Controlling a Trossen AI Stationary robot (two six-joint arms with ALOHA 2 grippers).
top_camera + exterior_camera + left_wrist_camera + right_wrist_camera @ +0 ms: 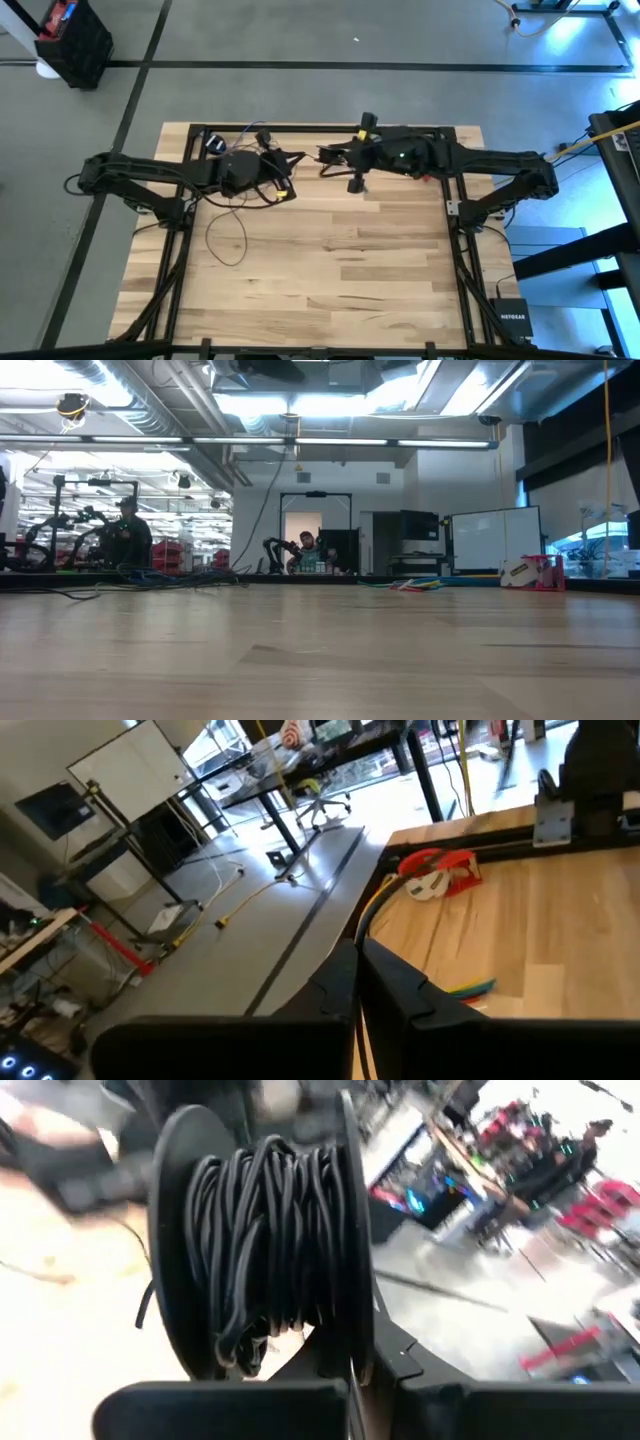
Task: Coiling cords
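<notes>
Right tool: the right tool (352,160) sits at about 12 o'clock on the table (330,270), fingers pinched narrow on a black spool (262,1245); in the right wrist view the flange runs down right between the fingers.

Left tool: the left tool (285,172) is at roughly 11 o'clock, pointing toward the spool, fingers (400,985) pressed together. Whether a strand is caught between them, I cannot tell.

Cords on the spool: dark strands of the cords (270,1240) are wound thick and uneven between the two round flanges, some crossing, with one loop sagging low at the near edge.

Cords on the table: the rest of the wire (228,228) trails in thin open loops toward 9 o'clock, below the left arm, lying flat on the wood.

Farther out: a red tape dispenser (440,875) and some coloured wires (470,988) lie near the table's edge in the left wrist view; people are far off in the room behind.

Risk one: that sagging loop looks likely to slip over the flange if the spool tips, and the winding would spill.

Risk two: the loose loops on the table could cross and knot when pulled, judging by how they overlap.

Risk three: a slack feed would pile wraps unevenly on one side.
</notes>
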